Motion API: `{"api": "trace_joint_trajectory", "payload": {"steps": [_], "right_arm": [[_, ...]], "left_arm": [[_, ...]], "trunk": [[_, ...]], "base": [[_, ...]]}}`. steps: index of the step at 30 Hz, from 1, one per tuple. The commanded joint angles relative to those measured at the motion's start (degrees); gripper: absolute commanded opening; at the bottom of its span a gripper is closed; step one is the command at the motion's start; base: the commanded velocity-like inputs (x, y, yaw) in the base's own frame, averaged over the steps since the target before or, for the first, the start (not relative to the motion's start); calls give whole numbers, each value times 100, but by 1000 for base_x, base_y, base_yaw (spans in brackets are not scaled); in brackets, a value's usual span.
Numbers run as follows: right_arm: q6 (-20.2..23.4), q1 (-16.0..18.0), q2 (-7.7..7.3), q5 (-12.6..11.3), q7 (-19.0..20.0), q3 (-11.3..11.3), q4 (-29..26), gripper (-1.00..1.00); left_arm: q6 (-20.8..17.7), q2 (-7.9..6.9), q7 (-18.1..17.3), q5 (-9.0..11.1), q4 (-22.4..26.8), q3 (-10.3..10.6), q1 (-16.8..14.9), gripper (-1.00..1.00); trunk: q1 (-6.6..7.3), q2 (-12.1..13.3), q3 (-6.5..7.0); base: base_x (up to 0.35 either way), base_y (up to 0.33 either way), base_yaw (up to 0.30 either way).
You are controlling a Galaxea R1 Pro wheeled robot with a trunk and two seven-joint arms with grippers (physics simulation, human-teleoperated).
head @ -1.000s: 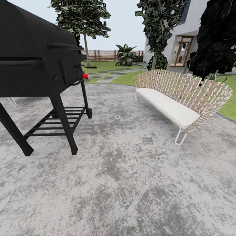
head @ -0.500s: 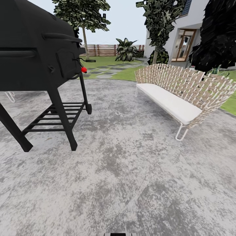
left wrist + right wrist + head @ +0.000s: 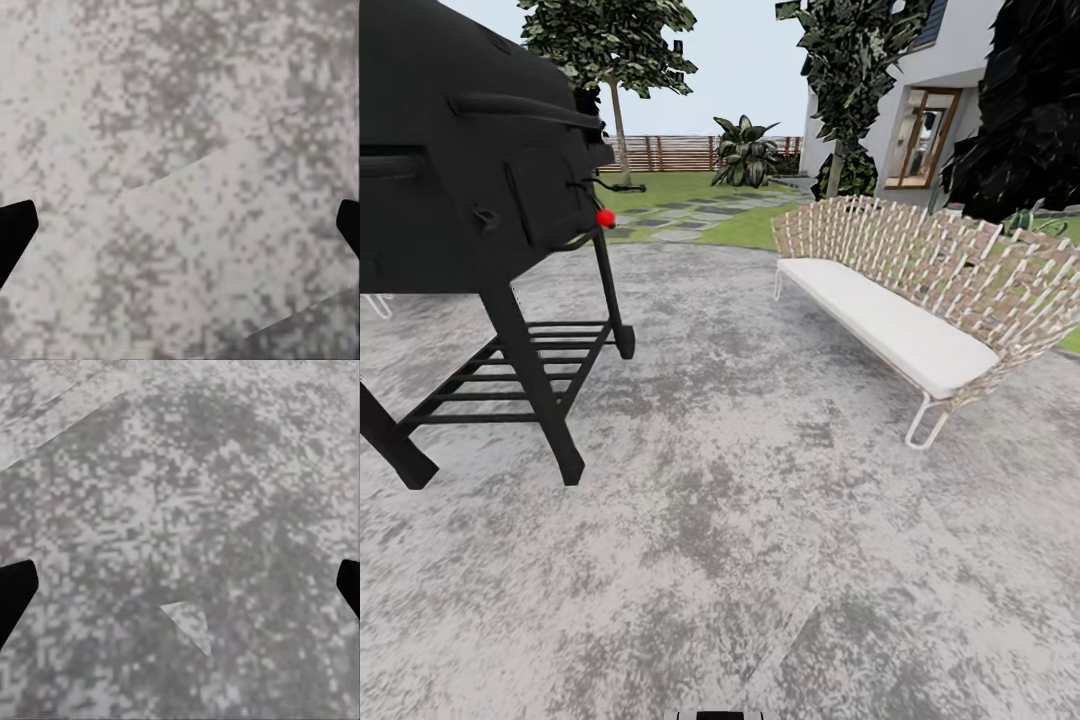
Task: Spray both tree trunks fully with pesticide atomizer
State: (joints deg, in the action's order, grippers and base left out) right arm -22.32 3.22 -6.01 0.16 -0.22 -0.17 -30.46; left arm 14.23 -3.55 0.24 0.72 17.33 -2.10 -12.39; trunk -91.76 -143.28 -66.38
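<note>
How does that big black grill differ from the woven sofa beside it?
The grill is solid black and stands high on dark legs with a slatted shelf beneath; the sofa is pale, with an open tan lattice back, a white cushion and thin white wire legs, sitting low. Both stand on the speckled concrete patio.

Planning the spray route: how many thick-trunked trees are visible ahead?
2: one tree beyond the black grill, another behind the bench beside the house. Others may be hidden.
</note>
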Motion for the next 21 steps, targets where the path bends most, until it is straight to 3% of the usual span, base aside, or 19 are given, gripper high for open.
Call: {"api": "trace_joint_trajectory", "payload": {"steps": [1,21], "right_arm": [[-18,3,1,2,-1,0,5,100],[-18,3,12,11,5,2,5,100]], "left_arm": [[18,1,2,7,-3,-10,-2,100],[18,-12,2,7,-10,-14,-5,100]], "trunk": [[-2,-1,-4],[-2,-1,99]], "base": [[313,-156,0],[285,-203,0]]}}
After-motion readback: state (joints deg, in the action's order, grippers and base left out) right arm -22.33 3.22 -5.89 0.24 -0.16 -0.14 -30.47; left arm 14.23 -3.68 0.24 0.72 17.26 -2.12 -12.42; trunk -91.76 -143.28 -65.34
